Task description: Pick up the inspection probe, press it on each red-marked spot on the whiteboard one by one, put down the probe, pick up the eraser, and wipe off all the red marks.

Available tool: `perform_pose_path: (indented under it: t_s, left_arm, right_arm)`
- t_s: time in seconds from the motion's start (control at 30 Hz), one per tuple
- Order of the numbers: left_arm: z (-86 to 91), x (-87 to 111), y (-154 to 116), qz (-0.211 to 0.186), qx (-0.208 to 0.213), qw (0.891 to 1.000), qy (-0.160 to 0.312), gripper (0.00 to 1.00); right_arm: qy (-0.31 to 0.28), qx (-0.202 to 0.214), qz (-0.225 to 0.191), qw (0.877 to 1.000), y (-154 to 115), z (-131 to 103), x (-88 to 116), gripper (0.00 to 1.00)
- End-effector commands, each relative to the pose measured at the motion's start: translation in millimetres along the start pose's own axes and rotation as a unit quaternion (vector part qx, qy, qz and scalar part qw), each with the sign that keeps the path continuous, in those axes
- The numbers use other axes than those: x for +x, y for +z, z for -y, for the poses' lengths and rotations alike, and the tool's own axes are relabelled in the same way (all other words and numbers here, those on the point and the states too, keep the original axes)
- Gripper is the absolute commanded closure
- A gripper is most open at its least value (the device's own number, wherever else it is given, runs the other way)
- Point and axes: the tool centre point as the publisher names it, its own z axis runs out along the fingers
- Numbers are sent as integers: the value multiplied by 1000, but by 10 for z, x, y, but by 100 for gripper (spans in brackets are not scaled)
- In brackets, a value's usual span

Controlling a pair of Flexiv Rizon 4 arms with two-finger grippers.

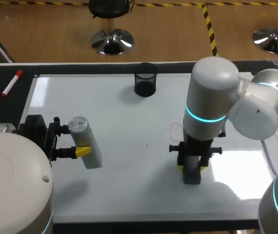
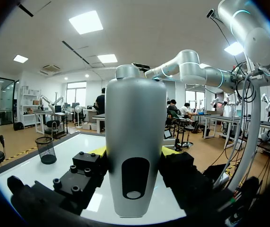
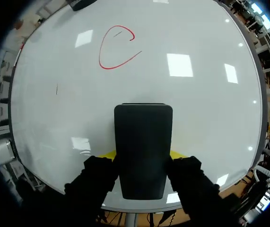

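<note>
Probe point(image 1: 85, 142) and eraser point(image 1: 192, 176) are both held, one in each of your grippers.

Your left gripper point(image 1: 73, 140) is closed on the probe. It is a silver tube, and the yellow tips press on it from two sides. It is held over the left part of the whiteboard point(image 1: 129, 195), and its round cap points up. In the left wrist view the probe point(image 2: 135, 156) stands up between the black fingers point(image 2: 85, 165). It has a dark oval hole low on its side.

Your right gripper point(image 1: 192, 167) is closed on the eraser, which is a black block. It points down at the right part of the whiteboard. You cannot tell if the eraser touches the board. In the right wrist view the eraser point(image 3: 143, 146) sticks out ahead of the fingers, with a bit of yellow on each side.

One red mark point(image 3: 100, 59) is on the whiteboard point(image 3: 196, 94) ahead of the eraser and apart from it. It is a thin loop that does not close. In the head view the red mark point(image 1: 172, 130) peeks out just beside your right arm.

A black mesh cup point(image 1: 145, 80) stands at the far edge of the whiteboard. A red marker point(image 1: 12, 83) lies on the table just off the board's far left corner
</note>
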Motion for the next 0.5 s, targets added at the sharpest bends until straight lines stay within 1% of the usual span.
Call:
perform_pose_path:
  t_s: [0.03,0.3,0.5]
  left_arm:
    - [20,14,-4,1,-1,1000,0,100]
    - [20,14,-4,1,-1,1000,0,100]
    - [20,14,-4,1,-1,1000,0,100]
  right_arm:
    - [-9,-8,8,1000,37,11,219,100]
    - [-28,-4,6,1000,36,-63,463,100]
    - [-44,-5,8,999,-4,-54,632,100]
